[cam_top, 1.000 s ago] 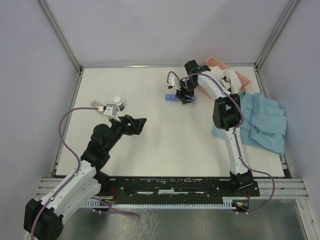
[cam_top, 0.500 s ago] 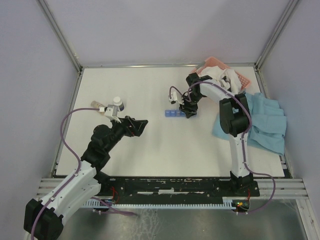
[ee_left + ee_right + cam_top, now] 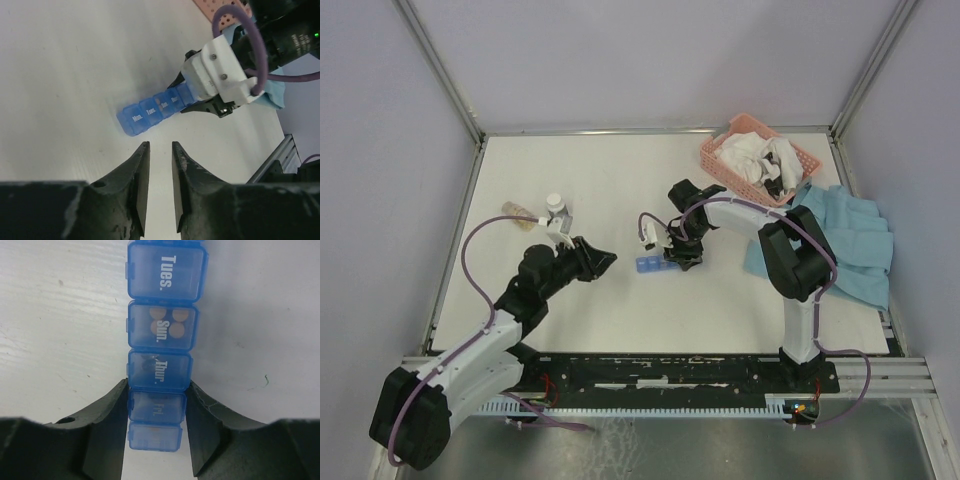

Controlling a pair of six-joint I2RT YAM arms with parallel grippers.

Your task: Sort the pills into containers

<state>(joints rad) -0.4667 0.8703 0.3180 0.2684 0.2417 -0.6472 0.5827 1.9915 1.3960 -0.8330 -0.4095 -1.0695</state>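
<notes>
Right gripper (image 3: 156, 409): closed on the strip (image 3: 161, 340). One finger (image 3: 107, 410) bears on each long side at the compartment marked "Fri.". Ahead of the fingertips the strip runs straight on through "Thur.", "Sun." and "Tues."; one more compartment sits behind the grip point, between the fingers. All lids in view are down. Four round orange pills (image 3: 176, 330) show through the "Sun." lid. A small dark mark shows in "Thur."; what it is cannot be told.

Strip position: on the bench (image 3: 620, 180), near its middle, long axis roughly left to right in the top view. The right gripper covers the right end. The left end is free.

Left gripper (image 3: 159, 150): narrowly open, with only a slim gap between the fingers and nothing in it. It points at the free "Mon." end of the strip. That end lies just ahead of the fingertips and apart from them, with bare bench between.

Other items:
- Basket (image 3: 750, 120), pink, at the far right corner, holding crumpled white material.
- Cloth (image 3: 850, 240), light blue, bunched at the right edge beside the right arm.
- Upright bottle (image 3: 555, 207), white-capped, left of centre, beyond the left gripper.
- Lying bottle (image 3: 515, 210), just left of the upright one.
</notes>
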